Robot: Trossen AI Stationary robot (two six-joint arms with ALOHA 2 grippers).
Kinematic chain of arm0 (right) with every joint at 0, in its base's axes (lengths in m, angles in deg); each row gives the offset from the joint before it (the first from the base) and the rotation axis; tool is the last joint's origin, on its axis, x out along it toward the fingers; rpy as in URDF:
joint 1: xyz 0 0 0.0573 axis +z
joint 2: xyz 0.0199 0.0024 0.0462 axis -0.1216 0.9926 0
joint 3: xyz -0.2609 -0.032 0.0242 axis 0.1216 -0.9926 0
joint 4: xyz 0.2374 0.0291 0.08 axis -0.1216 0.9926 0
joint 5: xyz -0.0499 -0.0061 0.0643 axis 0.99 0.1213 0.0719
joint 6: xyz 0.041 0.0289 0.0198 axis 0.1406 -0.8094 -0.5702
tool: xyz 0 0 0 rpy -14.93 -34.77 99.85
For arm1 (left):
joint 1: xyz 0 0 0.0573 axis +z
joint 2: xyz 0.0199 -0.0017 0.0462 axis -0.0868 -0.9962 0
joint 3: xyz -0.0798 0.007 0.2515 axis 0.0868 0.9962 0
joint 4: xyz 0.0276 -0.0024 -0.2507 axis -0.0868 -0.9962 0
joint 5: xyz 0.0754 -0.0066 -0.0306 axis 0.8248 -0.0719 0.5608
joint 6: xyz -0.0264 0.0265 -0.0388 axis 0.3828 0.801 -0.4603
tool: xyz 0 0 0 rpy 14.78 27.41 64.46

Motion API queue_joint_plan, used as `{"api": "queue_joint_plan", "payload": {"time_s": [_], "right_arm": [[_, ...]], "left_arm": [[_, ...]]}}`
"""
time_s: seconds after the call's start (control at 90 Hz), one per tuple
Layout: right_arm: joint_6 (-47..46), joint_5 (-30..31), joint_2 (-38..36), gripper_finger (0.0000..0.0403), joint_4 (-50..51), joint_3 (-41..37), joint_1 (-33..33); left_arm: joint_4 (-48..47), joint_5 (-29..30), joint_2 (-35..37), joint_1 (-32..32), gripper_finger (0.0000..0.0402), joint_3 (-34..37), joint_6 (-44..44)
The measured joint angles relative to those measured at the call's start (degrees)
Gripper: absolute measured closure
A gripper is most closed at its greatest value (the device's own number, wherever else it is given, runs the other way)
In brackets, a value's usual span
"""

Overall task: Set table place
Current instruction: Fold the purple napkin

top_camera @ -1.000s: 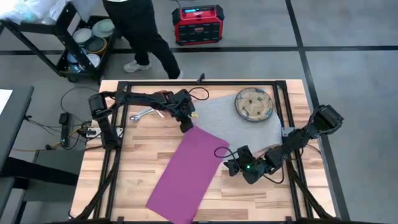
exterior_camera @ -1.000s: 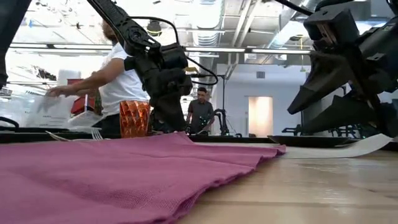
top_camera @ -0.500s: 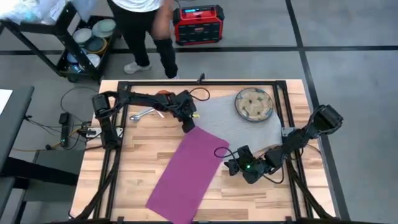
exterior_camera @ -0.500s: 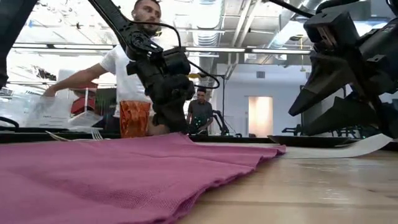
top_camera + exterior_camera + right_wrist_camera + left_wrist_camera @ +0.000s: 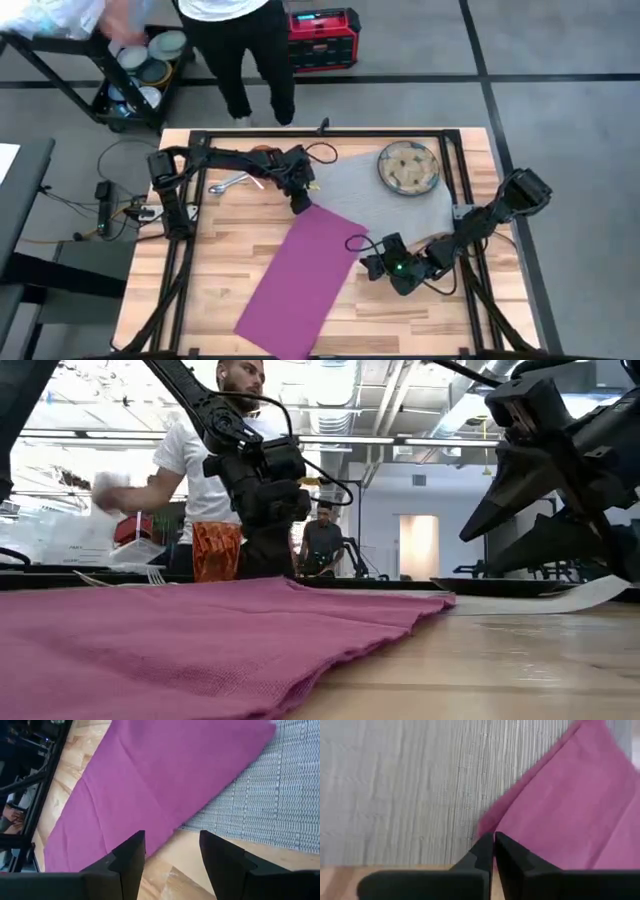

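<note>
The magenta napkin [image 5: 300, 275] lies flat and slantwise on the table [image 5: 215, 260], its far corner [image 5: 311, 206] on the grey mat [image 5: 395, 205]. My left gripper [image 5: 301, 202] stands shut at that corner, pointing down. My right gripper [image 5: 371, 266] hovers open beside the napkin's right edge, over the mat's near edge, touching nothing. The patterned plate [image 5: 408, 166] sits on the mat's far right part. Steel cutlery [image 5: 228, 183] lies on the wood at the far left. The orange cup [image 5: 217, 550] stands behind the left gripper. My left gripper has its two fingers closed together on the napkin's far corner [image 5: 482, 829], where the cloth overlaps the mat. The fingers [image 5: 485, 847] come from above, pointing down. The napkin stays flat and slack on mat and table; one layer or several, I cannot tell.
A person [image 5: 235, 40] stands just beyond the table's far edge, reaching toward a cart of dishes [image 5: 140, 60]. A red box [image 5: 318, 38] sits on the floor behind. Bare wood lies near the table's left [image 5: 215, 260] and near-right.
My left gripper has sunk a little onto the napkin's far corner. The person behind the table has shifted and swung an arm toward the cart. The napkin, plate and right arm have kept their places.
</note>
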Motion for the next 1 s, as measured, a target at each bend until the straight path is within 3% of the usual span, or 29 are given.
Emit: {"api": "queue_joint_plan", "payload": {"time_s": [0.211,0.433,0.6,1.0], "right_arm": [[-0.02,-0.19,0.0,0.0186,0.21,0.0,0.02],[0.12,-0.28,0.0,0.0183,0.48,0.0,0.0],[0.11,-0.31,0.0,0.0184,0.48,0.0,0.0],[-0.04,-0.46,0.0,0.0184,0.41,0.0,0.0]], "left_arm": [[-6.05,-1.24,0.02,1.25,0.0322,-1.31,0.4],[-7.8,-2.44,0.02,0.95,0.0255,-1.31,2.35],[-4.43,-4.44,-0.02,-0.05,0.0248,-1.31,1.94],[-3.69,-2.71,-0.46,-0.37,0.0257,0.01,1.51]]}}
